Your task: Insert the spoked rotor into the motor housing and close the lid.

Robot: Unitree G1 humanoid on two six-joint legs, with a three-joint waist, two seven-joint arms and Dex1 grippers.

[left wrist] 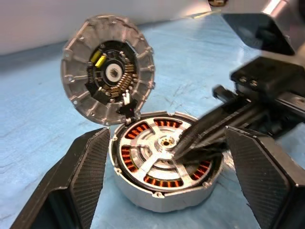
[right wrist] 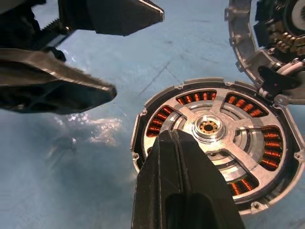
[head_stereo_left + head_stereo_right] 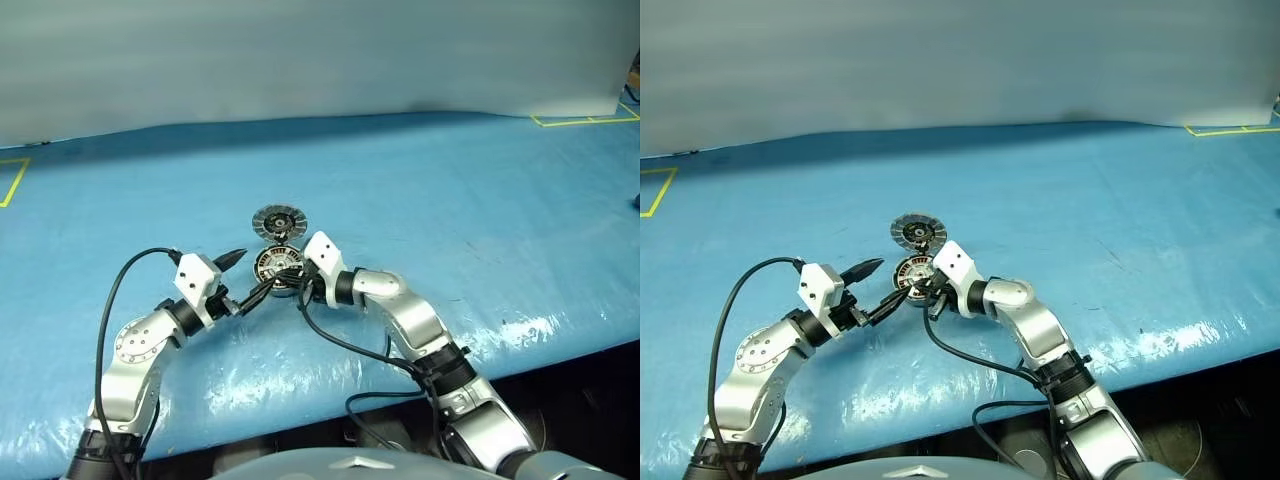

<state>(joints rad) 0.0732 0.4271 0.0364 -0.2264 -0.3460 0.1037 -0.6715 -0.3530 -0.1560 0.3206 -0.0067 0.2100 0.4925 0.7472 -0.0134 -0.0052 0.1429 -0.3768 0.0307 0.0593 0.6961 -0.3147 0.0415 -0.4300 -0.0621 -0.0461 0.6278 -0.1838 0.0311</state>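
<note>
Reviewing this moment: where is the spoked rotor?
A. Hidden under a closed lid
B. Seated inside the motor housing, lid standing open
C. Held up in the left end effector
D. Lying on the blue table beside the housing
B: the spoked rotor sits inside the motor housing, copper windings showing between its spokes, while the lid stands swung up at the hinge, its inner face exposed.
</note>
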